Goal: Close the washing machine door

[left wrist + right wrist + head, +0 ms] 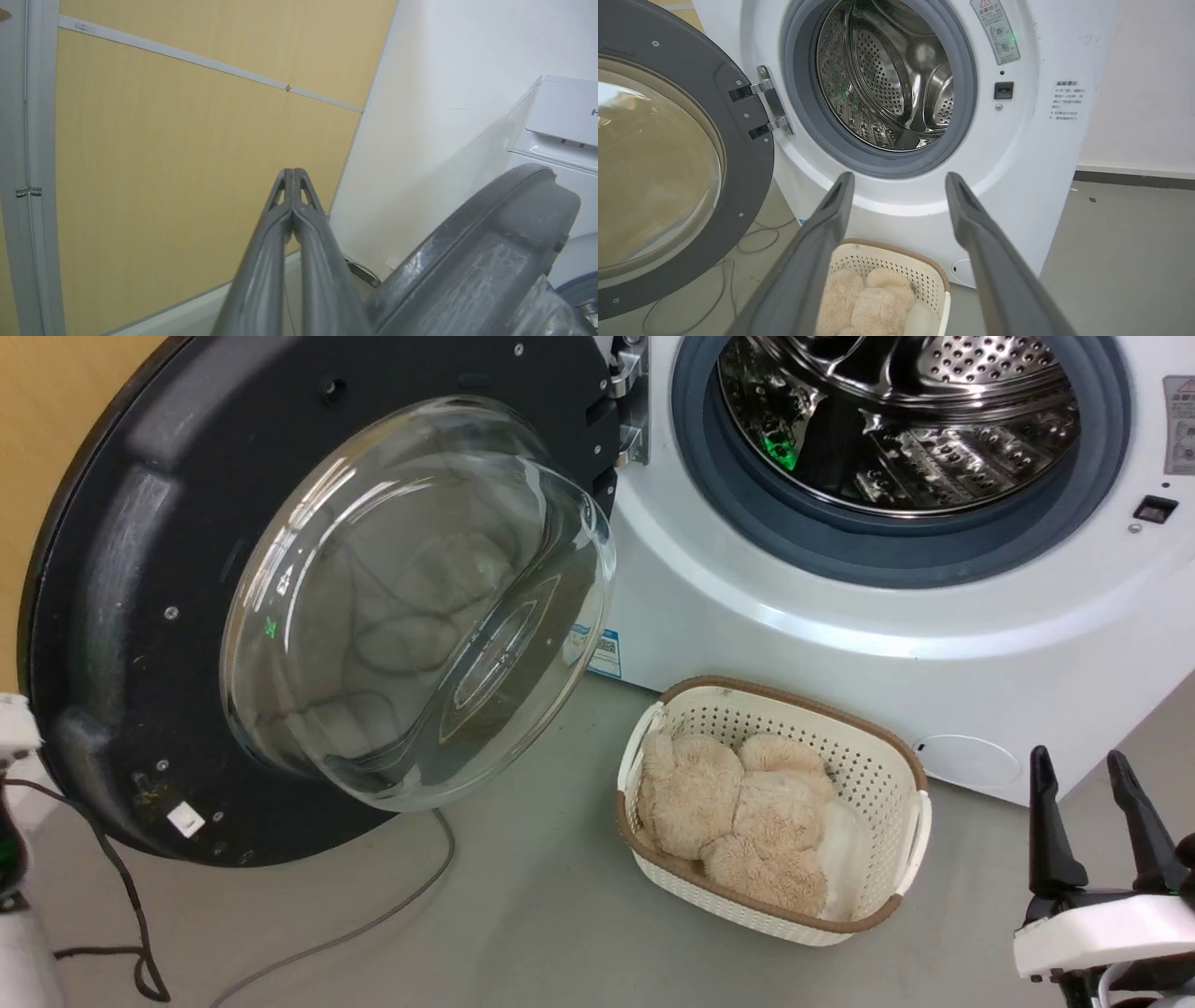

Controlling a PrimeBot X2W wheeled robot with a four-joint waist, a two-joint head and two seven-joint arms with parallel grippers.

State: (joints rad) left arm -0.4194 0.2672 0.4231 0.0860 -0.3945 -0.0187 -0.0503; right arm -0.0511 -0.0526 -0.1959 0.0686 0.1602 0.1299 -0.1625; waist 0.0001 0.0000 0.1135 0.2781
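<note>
The washing machine door (121,616) stands swung wide open at the left, its black rim facing me and its clear glass bowl (420,607) bulging out. A metal hinge (630,401) joins it to the white washing machine (794,635), whose steel drum (906,420) lies open. The right wrist view shows the door (742,154) and drum (887,79) too. My left gripper (293,175) is shut, empty, to the left of the door's outer edge (490,242). My right gripper (1083,770) is open at the lower right, clear of the machine; it appears again (899,179).
A white perforated basket (878,775) holding a beige plush toy (738,803) sits on the grey floor before the machine. Cables (131,915) trail across the floor under the door. A wooden wall panel (187,149) stands behind the door.
</note>
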